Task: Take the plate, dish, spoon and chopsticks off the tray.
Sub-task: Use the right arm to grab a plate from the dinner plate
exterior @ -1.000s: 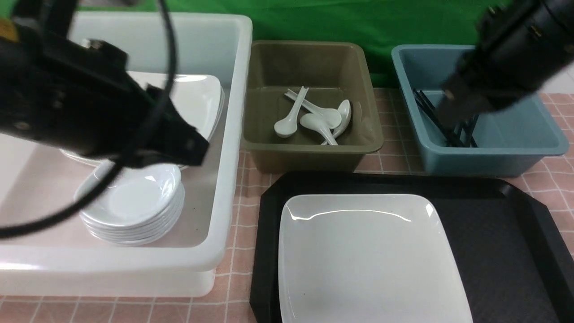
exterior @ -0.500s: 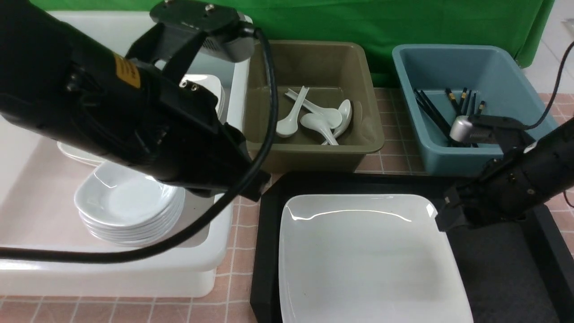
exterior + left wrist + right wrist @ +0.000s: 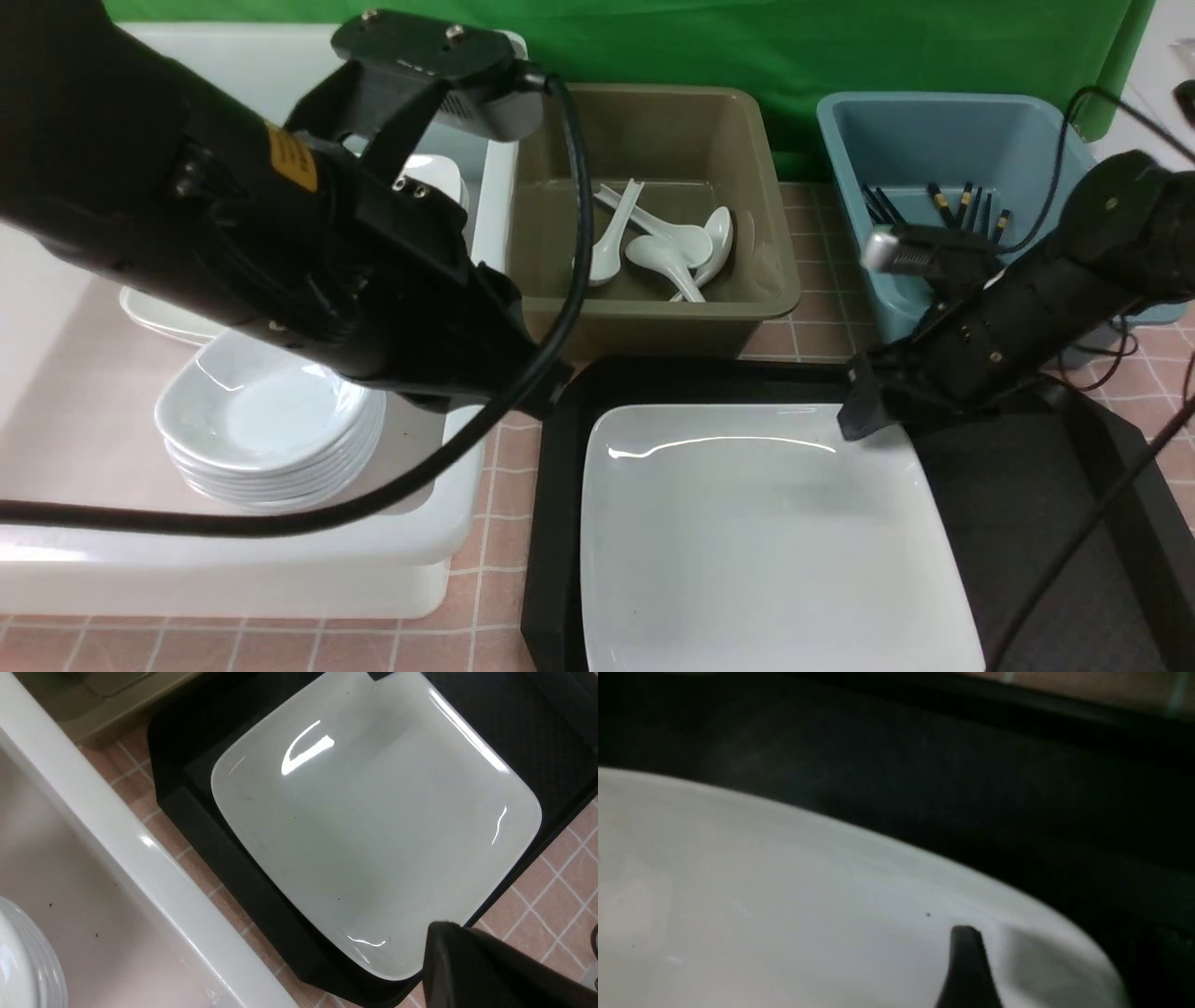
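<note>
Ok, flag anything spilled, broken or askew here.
Nothing stands out. The plate lies flat on the tray, whole, with a few tiny dark specks; spoons sit in the olive tub, chopsticks in the blue tub, dishes stacked in the white tub.

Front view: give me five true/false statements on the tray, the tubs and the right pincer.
1. The plate lies on the tray. True.
2. Spoons lie on the tray beside the plate. False: the spoons are in the olive tub.
3. The chopsticks are in the blue tub. True.
4. The right pincer hangs over the white tub. False: it is at the plate's far right corner.
5. The white tub holds nothing. False: a stack of small dishes sits in it.
</note>
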Available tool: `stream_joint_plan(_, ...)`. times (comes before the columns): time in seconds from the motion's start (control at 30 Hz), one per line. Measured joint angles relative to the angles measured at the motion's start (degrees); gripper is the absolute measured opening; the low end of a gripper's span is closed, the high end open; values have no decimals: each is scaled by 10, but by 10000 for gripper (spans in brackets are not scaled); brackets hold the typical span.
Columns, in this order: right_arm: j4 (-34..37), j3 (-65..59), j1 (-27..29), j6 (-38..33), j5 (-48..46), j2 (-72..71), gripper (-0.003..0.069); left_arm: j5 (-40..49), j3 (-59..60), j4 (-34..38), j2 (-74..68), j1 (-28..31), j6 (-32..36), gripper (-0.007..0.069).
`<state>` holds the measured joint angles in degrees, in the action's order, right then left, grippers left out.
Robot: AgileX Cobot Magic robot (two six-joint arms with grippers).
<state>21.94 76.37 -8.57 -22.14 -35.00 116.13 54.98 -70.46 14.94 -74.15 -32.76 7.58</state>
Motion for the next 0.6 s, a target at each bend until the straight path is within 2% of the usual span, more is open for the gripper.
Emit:
stream_joint_plan(0.13, 1, 4, -8, -6, -3, 11, 490, -2, 0, 0, 0, 0, 1, -3)
stream_joint_plan(0.17, 1, 4, -9, -8, -3, 12, 460, -2, 0, 0, 0, 0, 1, -3)
stream_joint_plan(0.2, -1, 4, -12, -13, -3, 13, 399, -2, 0, 0, 0, 0, 1, -3)
stream_joint_plan(0.23, -1, 4, -12, -13, -3, 13, 386, -2, 0, 0, 0, 0, 1, -3)
stream_joint_plan(0.27, -7, 4, -13, -29, -6, 13, 326, -2, 0, 0, 0, 0, 1, -3)
stream_joint_plan(0.5, -7, 5, -15, -30, -36, 9, 311, -2, 0, -1, 0, 0, 1, -3)
stream_joint_plan(0.6, -17, 3, -15, -30, -64, -25, 258, -2, 0, -22, 0, 0, -5, -3)
